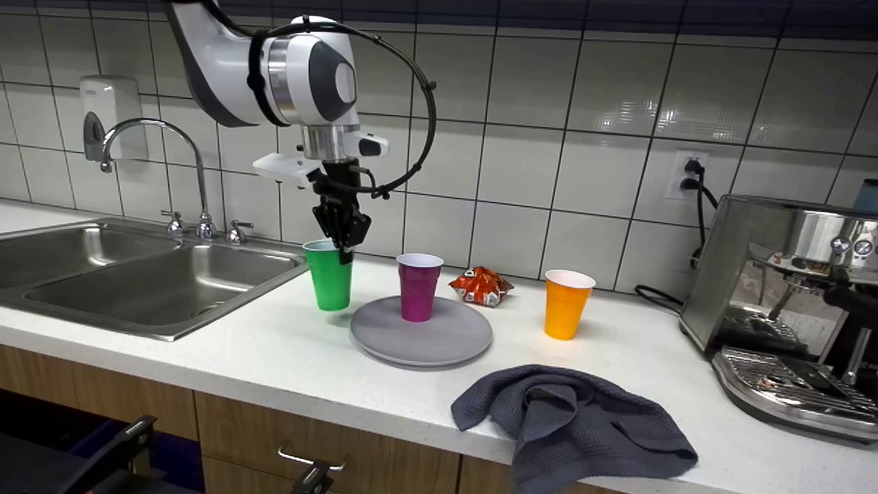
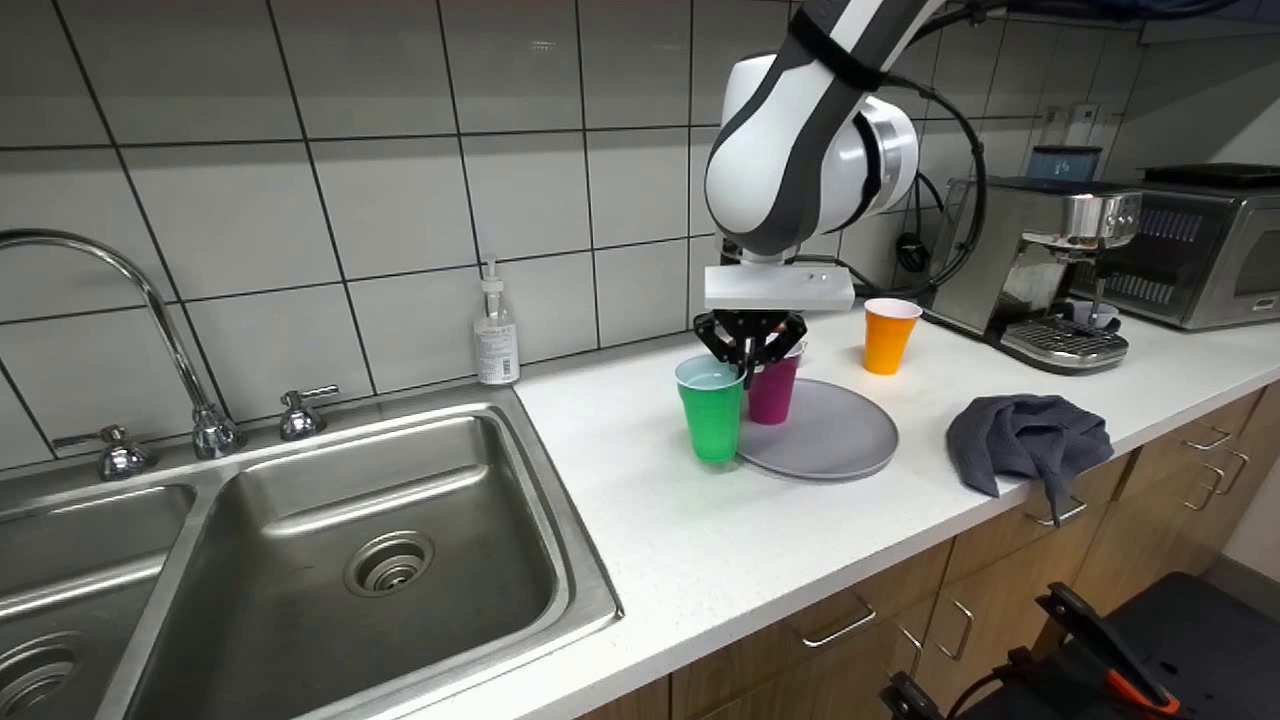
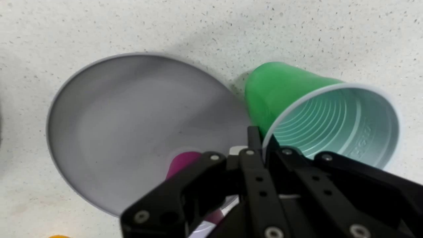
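My gripper [image 3: 263,138] is shut on the near rim of a green cup [image 3: 281,89], one finger inside the cup and the other outside. In both exterior views the green cup [image 1: 330,281] [image 2: 714,420] hangs or stands roughly upright beside a grey plate [image 1: 453,343]; whether its base touches the counter I cannot tell. On that plate stands a purple cup [image 1: 418,295], just beside the gripper [image 2: 748,375] and partly hidden by it in the wrist view. Farther along the counter is an orange cup [image 1: 566,309].
A steel sink [image 2: 380,480] with a tall faucet [image 1: 199,165] lies on one side of the green cup. Behind the plate is a red snack packet [image 1: 481,285]. A dark towel [image 1: 569,418] drapes over the counter edge, near an espresso machine [image 1: 809,274]. A soap bottle [image 2: 496,340] stands by the wall.
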Controlling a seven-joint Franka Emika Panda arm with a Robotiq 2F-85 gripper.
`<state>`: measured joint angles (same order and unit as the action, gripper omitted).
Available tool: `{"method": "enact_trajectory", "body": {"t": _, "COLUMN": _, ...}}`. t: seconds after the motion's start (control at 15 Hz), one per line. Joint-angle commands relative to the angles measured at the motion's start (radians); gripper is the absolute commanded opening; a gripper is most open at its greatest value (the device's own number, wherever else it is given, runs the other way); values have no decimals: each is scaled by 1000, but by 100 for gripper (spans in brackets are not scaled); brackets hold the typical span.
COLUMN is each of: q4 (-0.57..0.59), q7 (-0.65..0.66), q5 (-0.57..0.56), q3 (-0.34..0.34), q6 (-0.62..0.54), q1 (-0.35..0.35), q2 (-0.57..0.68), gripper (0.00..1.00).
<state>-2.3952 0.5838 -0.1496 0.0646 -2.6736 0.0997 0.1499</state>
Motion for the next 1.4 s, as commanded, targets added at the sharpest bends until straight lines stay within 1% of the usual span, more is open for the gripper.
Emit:
{"method": "enact_trajectory", "body": {"t": 0.0, "q4": -33, "q7": -34, "q5": 27, "q3": 0, "q6": 1, "q1": -24, "q2": -49, "gripper": 1}}
{"method": "enact_trajectory", "body": {"t": 0.73, "q4": -10, "q7": -61, "q5": 35, "q3": 29, "q6": 3, "q1": -74, "q2": -20, "gripper": 1}}
{"method": "enact_trajectory", "body": {"t": 1.33, "q4": 4, "q7": -66, "q5": 41, "q3": 48, "q6": 0, "q1": -91, "q2": 17, "gripper": 1}}
